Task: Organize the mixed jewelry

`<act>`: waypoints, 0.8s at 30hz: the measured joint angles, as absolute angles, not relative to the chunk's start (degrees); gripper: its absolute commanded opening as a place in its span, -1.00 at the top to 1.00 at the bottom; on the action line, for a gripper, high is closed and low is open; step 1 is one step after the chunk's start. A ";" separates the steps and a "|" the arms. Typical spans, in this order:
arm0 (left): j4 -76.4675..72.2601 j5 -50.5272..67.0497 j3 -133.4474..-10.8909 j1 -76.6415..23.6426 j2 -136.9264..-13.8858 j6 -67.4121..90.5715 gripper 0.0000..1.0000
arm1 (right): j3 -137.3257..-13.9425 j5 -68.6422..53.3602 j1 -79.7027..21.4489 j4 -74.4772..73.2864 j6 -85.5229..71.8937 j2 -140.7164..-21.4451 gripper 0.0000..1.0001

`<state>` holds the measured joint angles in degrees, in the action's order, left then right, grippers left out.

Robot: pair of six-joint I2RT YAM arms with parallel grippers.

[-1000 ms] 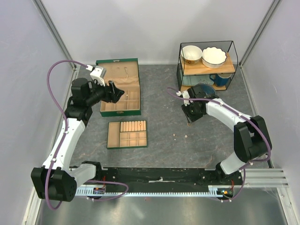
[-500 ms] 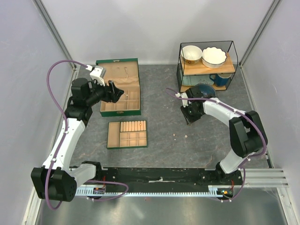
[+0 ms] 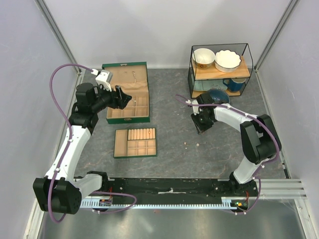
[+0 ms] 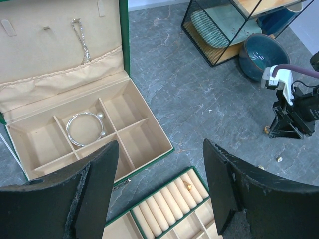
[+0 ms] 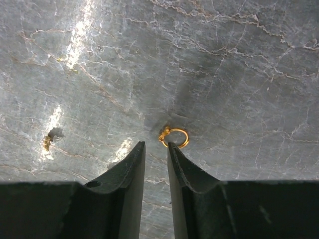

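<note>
You're early in the job. On the worktop, the green box holds the bangle. The tray has maybe one gold piece, too small to tell. Left claw wide, empty, over the box. Right claw narrow, empty, tips just beside a loose gold ring. A smaller stud is unsorted nearby.

Table, middle: bare stone between the tray insert and the right gripper, open passage.
Far right: wire shelf and blue bowl stand close behind the right arm.
Far left: open green box, with the left gripper spread wide above it.
Gold ring: just beyond the right fingertips, with bare stone all round.
</note>
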<state>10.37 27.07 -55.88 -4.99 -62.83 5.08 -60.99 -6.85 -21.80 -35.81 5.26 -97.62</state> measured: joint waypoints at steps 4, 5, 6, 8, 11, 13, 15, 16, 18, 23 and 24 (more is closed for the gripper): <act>10.35 27.03 -55.86 -4.99 -62.83 5.08 -0.51 | -60.99 -6.85 -21.78 -35.51 5.10 -98.24 0.38; 10.37 27.03 -55.86 -4.99 -62.83 5.06 -0.51 | -60.99 -6.87 -21.78 -35.42 5.08 -98.35 0.38; 10.35 27.05 -55.86 -4.99 -62.83 5.06 -0.51 | -60.99 -6.87 -21.78 -35.35 5.04 -98.43 0.38; 10.37 27.03 -55.86 -4.99 -62.83 5.08 -0.51 | -60.99 -6.87 -21.78 -35.18 4.78 -98.54 0.39; 10.37 27.05 -55.86 -4.99 -62.83 5.06 -0.51 | -60.99 -6.96 -21.67 -34.92 4.67 -98.83 0.41; 10.37 27.03 -55.86 -4.99 -62.83 5.08 -0.51 | -60.99 -7.16 -21.52 -34.74 4.60 -99.22 0.42; 10.37 27.00 -55.86 -4.99 -62.83 5.08 -0.51 | -60.99 -7.27 -21.47 -34.74 4.49 -99.48 0.42; 10.37 26.98 -55.86 -4.99 -62.83 5.06 -0.51 | -60.99 -7.29 -21.39 -34.74 4.47 -99.50 0.43; 10.37 26.98 -55.86 -4.99 -62.83 5.06 -0.51 | -60.99 -7.29 -21.21 -34.70 4.45 -99.50 0.43; 10.37 27.00 -55.86 -4.99 -62.83 5.08 -0.51 | -60.99 -7.88 -20.97 -34.48 4.32 -99.83 0.45; 10.37 26.98 -55.86 -4.99 -62.83 5.06 -0.51 | -60.99 -7.94 -20.97 -34.41 4.29 -99.96 0.45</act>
<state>10.37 26.98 -55.86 -4.99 -62.83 5.06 -60.99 -7.94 -20.97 -34.41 4.29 -99.96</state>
